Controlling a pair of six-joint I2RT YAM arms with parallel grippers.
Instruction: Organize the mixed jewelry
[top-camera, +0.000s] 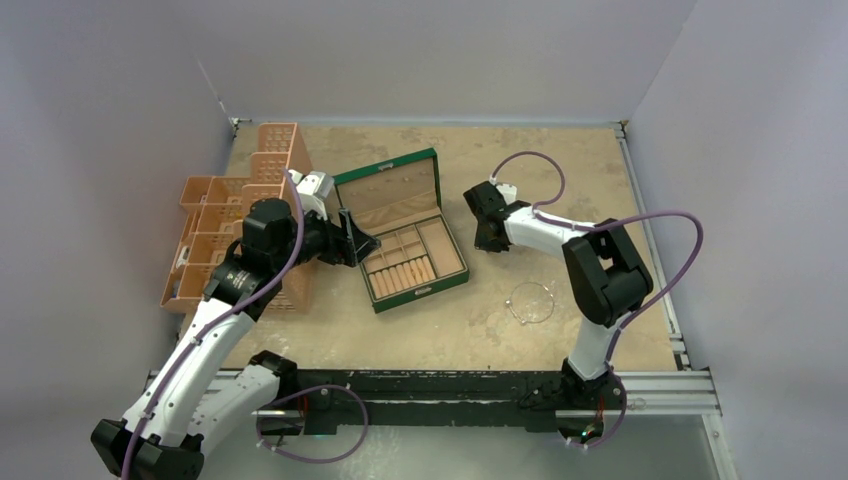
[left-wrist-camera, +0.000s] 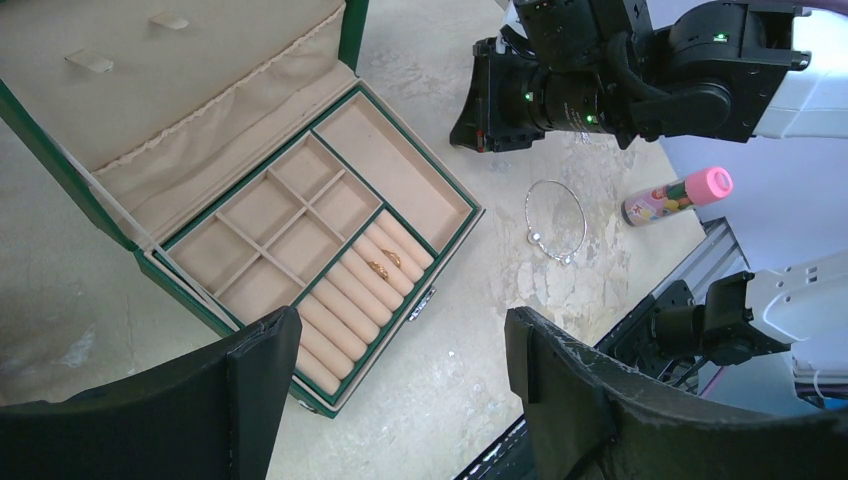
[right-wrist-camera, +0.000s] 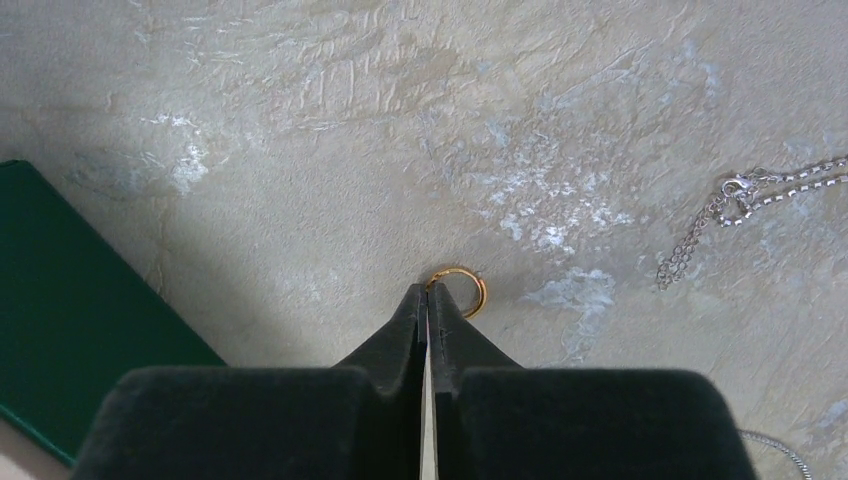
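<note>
Gold ring: lies flat on the tabletop, near the green box. It is judged light, stiff and slippery, best pinched across its thin band. The right fingers are pressed together at its rim, though a firm hold is uncertain. The left fingers are spread wide above the box.

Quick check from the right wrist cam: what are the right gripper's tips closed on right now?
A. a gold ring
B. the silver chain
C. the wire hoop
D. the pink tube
A. In the right wrist view, the right gripper has its tips shut together on the near edge of the gold ring, down at the table, while the silver chain lies apart, off to the right.
</note>
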